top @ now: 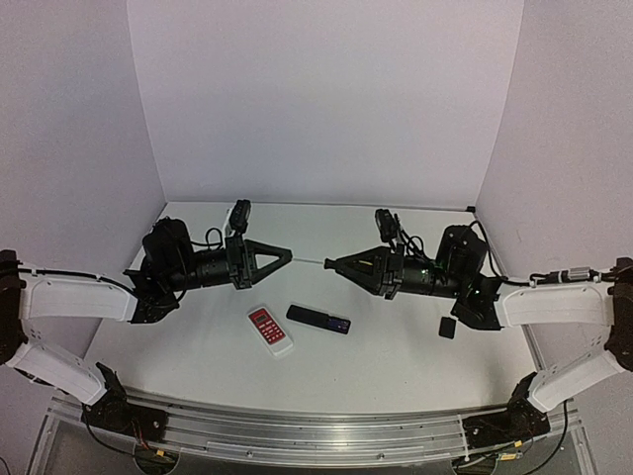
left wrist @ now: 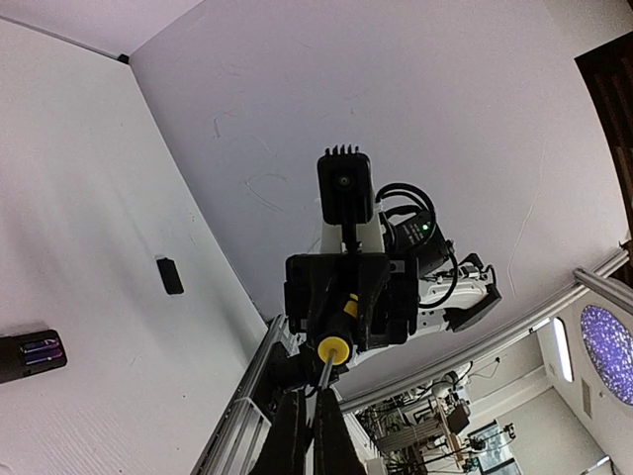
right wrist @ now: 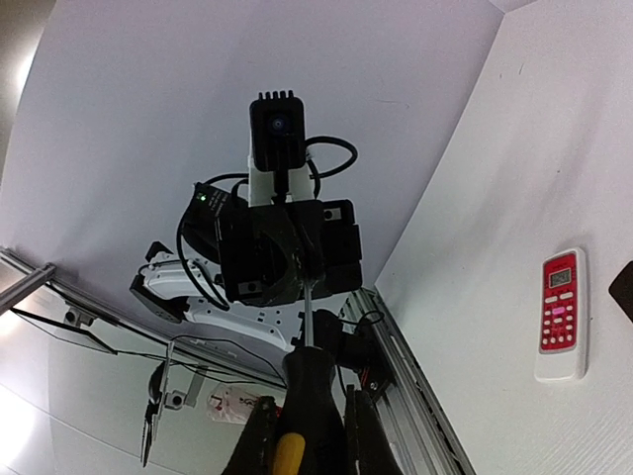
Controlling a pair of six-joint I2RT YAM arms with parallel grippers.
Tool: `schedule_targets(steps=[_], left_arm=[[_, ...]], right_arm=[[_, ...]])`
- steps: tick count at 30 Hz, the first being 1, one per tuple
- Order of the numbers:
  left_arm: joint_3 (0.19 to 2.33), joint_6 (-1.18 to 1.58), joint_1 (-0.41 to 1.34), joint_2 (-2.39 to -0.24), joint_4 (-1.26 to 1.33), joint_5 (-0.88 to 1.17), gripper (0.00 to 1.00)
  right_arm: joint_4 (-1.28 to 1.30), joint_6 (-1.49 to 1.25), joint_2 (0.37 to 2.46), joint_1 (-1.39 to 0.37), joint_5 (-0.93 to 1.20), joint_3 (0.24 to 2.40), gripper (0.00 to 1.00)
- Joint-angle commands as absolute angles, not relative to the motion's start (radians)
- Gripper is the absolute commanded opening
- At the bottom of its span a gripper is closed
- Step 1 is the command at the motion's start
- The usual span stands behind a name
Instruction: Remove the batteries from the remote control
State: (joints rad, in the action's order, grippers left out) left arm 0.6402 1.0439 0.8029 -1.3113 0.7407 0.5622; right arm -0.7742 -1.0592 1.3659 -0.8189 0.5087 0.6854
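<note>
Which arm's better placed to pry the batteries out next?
Right. The right gripper holds the screwdriver by its handle, and the batteries sit exposed at the black remote's end nearer it.

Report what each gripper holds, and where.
Both hold the screwdriver: right gripper clamps its handle, left gripper pinches the shaft tip.

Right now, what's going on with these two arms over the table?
The arms meet in mid-air above the table with the screwdriver between them. The right gripper clamps its yellow-and-black handle, and the left gripper appears pinched on the shaft tip, like a handover. Below, the black remote lies with its compartment open and the batteries inside. The small black cover lies apart near the right arm, and a white-and-red remote lies beside the black one.
</note>
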Motion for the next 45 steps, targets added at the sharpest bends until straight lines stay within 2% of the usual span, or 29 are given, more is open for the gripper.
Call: schedule_targets(steps=[1,2,4,6,7,11,16,20,29,36,45], left_arm=[[0.705,0.979,0.806,-1.33,0.661,0.57,0.02],[0.718,0.961,0.805,-1.329,0.617,0.565,0.13],[0.744,0.914,0.805,-1.326,0.519,0.533,0.62],[0.754,0.873,0.805,-1.316,0.426,0.485,0.95],[0.763,0.853,0.805,-1.31,0.366,0.446,0.99],[0.815,0.784,0.805,-1.326,0.153,0.286,1.0],[0.898,0.743,0.796,-1.434,0.025,0.226,1.0],[1.004,0.681,0.781,-1.568,-0.068,0.257,1.0],[1.19,0.578,0.765,-1.807,-0.2,0.348,1.0],[1.227,0.569,0.767,-1.887,-0.22,0.391,1.0],[1.243,0.558,0.767,-1.944,-0.237,0.42,0.94]], right_arm=[[-0.828,-1.057,1.355,-0.825,0.473,0.694,0.0],[-0.826,-1.06,1.354,-0.825,0.464,0.688,0.0],[-0.815,-1.06,1.344,-0.824,0.45,0.672,0.0],[-0.767,-1.048,1.324,-0.824,0.428,0.656,0.0],[-0.719,-1.032,1.307,-0.825,0.41,0.647,0.0],[-0.411,-0.935,1.186,-0.824,0.28,0.63,0.0],[0.092,-0.853,1.047,-0.824,0.09,0.669,0.0],[0.246,-0.854,1.027,-0.824,0.063,0.684,0.0],[0.258,-0.842,1.073,-0.824,0.049,0.71,0.0],[0.258,-0.826,1.093,-0.824,0.013,0.714,0.0],[0.258,-0.809,1.089,-0.824,0.0,0.715,0.0]])
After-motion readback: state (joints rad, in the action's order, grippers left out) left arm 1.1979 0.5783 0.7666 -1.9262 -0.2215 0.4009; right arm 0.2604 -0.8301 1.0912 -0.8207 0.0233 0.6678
